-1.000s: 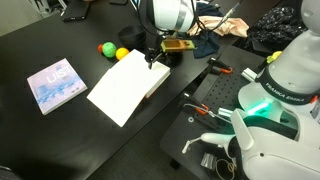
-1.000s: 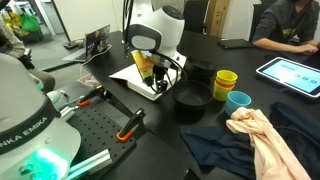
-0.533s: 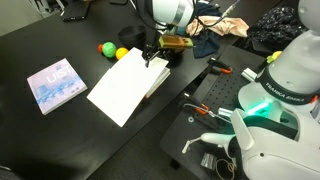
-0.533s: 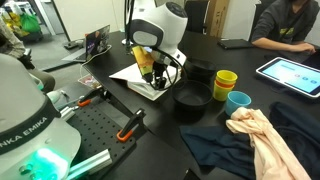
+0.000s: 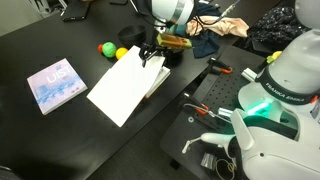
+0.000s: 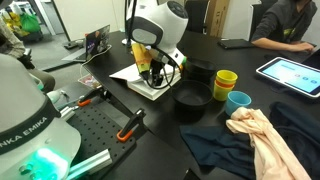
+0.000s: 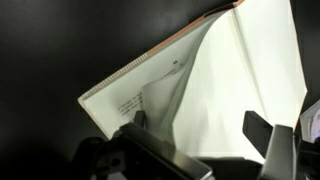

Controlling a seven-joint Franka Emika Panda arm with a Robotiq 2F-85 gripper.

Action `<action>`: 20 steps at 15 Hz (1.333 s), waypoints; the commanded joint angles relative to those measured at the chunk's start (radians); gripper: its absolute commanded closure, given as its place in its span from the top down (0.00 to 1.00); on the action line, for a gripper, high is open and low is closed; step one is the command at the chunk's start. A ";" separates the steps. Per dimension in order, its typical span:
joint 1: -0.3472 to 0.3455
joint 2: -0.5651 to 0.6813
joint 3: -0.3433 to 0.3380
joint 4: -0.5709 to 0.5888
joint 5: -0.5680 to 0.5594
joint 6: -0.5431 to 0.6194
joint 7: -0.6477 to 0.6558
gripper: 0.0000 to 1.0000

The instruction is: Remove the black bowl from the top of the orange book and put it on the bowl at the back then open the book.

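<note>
The orange book (image 5: 125, 86) lies open on the black table, white pages up. It also shows in the other exterior view (image 6: 148, 86). In the wrist view its pages (image 7: 235, 70) fill only part of the frame, with the orange-brown cover edge at the left. My gripper (image 5: 152, 58) hovers at the book's far edge, also visible in an exterior view (image 6: 150, 74). In the wrist view its fingers (image 7: 198, 128) are spread apart over the pages and hold nothing. A black bowl (image 6: 193, 98) sits beside the book, and another black bowl (image 6: 201, 72) stands behind it.
A pale blue-and-white book (image 5: 55, 83) lies to one side. Green (image 5: 105, 47) and yellow (image 5: 121, 53) balls sit near the open book. A yellow cup (image 6: 226, 82), a blue cup (image 6: 238, 101), a peach cloth (image 6: 262, 135) and red-handled tools (image 5: 205, 108) are nearby.
My gripper has shifted slightly along the book's far edge. The pages under it stand a little higher. Nothing else has moved.
</note>
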 commanded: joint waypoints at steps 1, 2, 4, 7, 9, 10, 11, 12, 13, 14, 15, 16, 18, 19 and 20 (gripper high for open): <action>-0.065 0.025 0.086 0.013 0.026 -0.031 -0.021 1.00; -0.084 0.029 0.108 0.015 0.027 -0.035 -0.023 1.00; -0.102 0.027 0.130 0.014 0.020 -0.043 -0.021 1.00; -0.119 0.012 0.156 0.015 0.008 -0.059 -0.015 1.00; -0.137 0.006 0.183 0.019 0.005 -0.063 -0.025 1.00; -0.143 0.009 0.196 0.021 0.004 -0.054 -0.035 1.00; -0.154 0.018 0.217 0.025 0.004 -0.035 -0.054 1.00; -0.142 0.010 0.219 0.029 -0.037 -0.027 -0.049 1.00; -0.118 -0.006 0.205 0.032 -0.071 -0.033 -0.042 1.00; -0.086 -0.020 0.180 0.038 -0.121 -0.043 -0.032 1.00; -0.067 -0.024 0.164 0.041 -0.172 -0.053 -0.021 1.00; -0.058 -0.021 0.155 0.044 -0.217 -0.058 -0.013 1.00; -0.035 -0.022 0.137 0.046 -0.302 -0.062 0.005 1.00; -0.020 -0.034 0.123 0.046 -0.344 -0.074 0.009 1.00; -0.003 -0.050 0.107 0.048 -0.381 -0.090 0.016 1.00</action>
